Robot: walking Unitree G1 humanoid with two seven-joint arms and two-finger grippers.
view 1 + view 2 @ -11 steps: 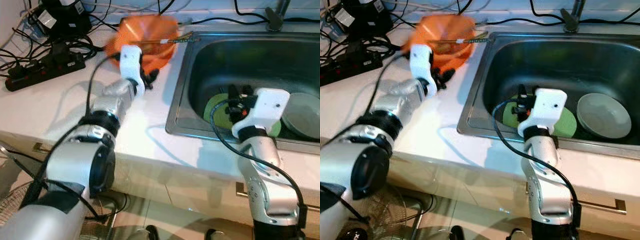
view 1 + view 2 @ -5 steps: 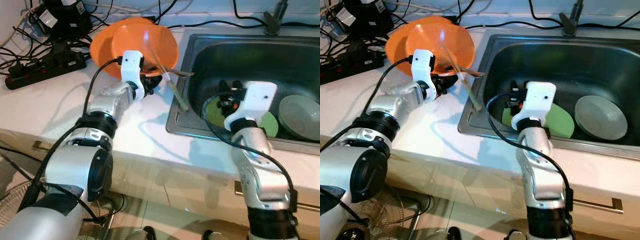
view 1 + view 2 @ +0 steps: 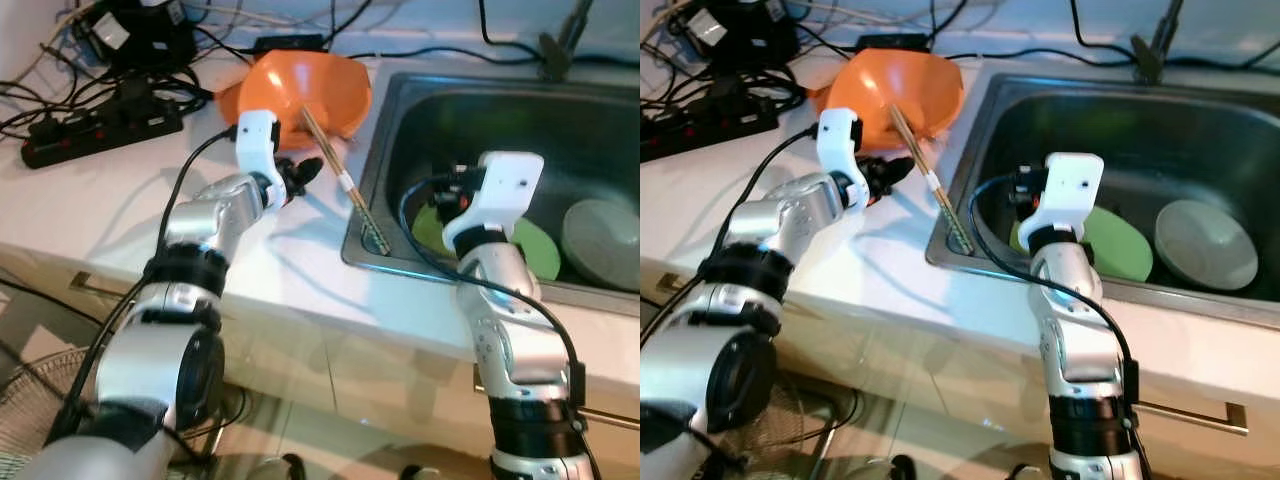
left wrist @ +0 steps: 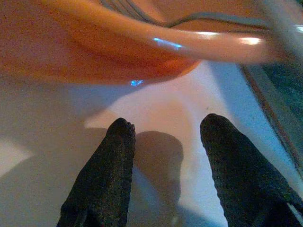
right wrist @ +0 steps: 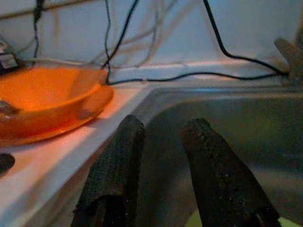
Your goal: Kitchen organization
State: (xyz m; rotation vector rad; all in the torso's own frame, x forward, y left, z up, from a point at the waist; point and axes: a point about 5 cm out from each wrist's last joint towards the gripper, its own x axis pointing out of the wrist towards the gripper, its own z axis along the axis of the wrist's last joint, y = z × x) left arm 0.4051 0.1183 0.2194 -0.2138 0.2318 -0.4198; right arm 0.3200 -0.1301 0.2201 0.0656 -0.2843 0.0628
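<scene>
The light, stiff, likely slippery orange bowl [image 3: 312, 88] was judged best pinched at its rim by the spread, empty left gripper [image 4: 165, 142].

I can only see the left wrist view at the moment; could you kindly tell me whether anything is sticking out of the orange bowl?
Observer: Yes. Chopsticks lean out of the orange bowl, and their far ends lie on the near left rim of the sink.
Operator: Thank you. Where is the right pincer, please?
Observer: The right pincer is open and held over the sink, near a green plate on the sink floor.
Operator: Is there anything else in the sink?
Observer: A grey bowl sits beside the green plate, on its right.
</scene>
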